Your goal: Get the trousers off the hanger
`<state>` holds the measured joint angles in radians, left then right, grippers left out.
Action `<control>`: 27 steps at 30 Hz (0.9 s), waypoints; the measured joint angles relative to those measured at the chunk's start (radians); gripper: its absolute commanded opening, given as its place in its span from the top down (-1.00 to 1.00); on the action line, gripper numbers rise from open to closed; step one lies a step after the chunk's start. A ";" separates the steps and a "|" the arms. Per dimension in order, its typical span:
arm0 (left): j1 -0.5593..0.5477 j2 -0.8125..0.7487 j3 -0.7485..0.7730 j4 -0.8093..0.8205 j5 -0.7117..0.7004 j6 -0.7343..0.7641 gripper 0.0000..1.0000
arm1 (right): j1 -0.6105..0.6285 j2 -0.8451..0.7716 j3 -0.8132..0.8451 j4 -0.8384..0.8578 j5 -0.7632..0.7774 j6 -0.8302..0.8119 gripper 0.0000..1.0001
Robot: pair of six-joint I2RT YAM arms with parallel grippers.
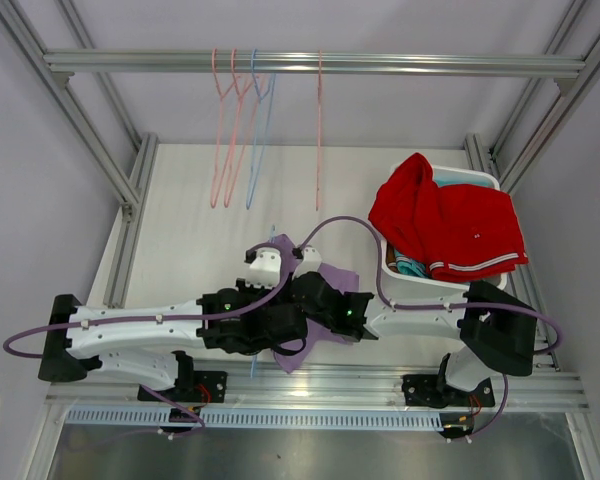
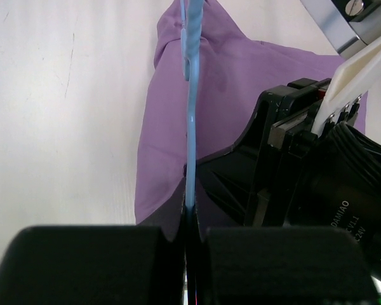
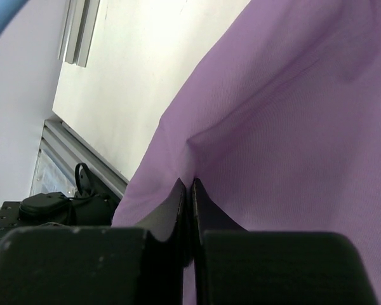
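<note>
Lavender trousers [image 1: 325, 278] hang above the white table between my two arms, still draped over a light blue hanger [image 2: 192, 127]. The left gripper [image 2: 192, 213] is shut on the hanger's thin bar, which runs straight away from its jaws across the cloth [image 2: 241, 70]. In the right wrist view the right gripper [image 3: 189, 184] is shut on a pinched fold of the lavender trousers [image 3: 286, 127], and a bit of the hanger [image 3: 3, 19] shows at the top left corner. The hanger's hook [image 1: 272, 232] pokes out beyond the cloth.
At the right, a white basket [image 1: 480, 178] holds red trousers [image 1: 450, 225] draped over its rim, with teal cloth [image 1: 412, 268] beneath. Empty pink [image 1: 220, 130] and blue [image 1: 260, 130] hangers hang from the rail [image 1: 430, 66] at the back. Metal frame posts border the table.
</note>
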<state>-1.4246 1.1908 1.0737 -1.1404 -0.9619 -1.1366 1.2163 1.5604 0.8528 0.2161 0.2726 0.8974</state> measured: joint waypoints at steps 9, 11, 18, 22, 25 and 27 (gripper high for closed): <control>-0.002 -0.017 -0.029 -0.022 -0.005 -0.043 0.99 | -0.003 -0.077 -0.003 -0.073 0.017 -0.021 1.00; -0.002 -0.028 -0.043 -0.034 -0.008 -0.064 0.99 | -0.003 -0.140 -0.004 -0.118 0.034 -0.040 1.00; -0.004 -0.035 -0.061 -0.122 -0.024 -0.172 0.99 | -0.003 -0.389 -0.002 -0.291 0.121 -0.097 1.00; -0.005 -0.035 -0.064 -0.145 -0.027 -0.201 0.99 | -0.001 -0.512 0.030 -0.410 0.193 -0.142 1.00; -0.005 -0.036 -0.065 -0.153 -0.027 -0.218 0.99 | 0.011 -0.568 0.069 -0.488 0.250 -0.177 1.00; -0.005 -0.037 -0.067 -0.156 -0.027 -0.226 0.99 | 0.031 -0.600 0.105 -0.542 0.302 -0.206 1.00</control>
<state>-1.4292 1.1534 1.0065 -1.2968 -0.9886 -1.3624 1.2469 0.9604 0.9573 -0.3260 0.5743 0.6914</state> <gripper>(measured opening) 0.006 0.021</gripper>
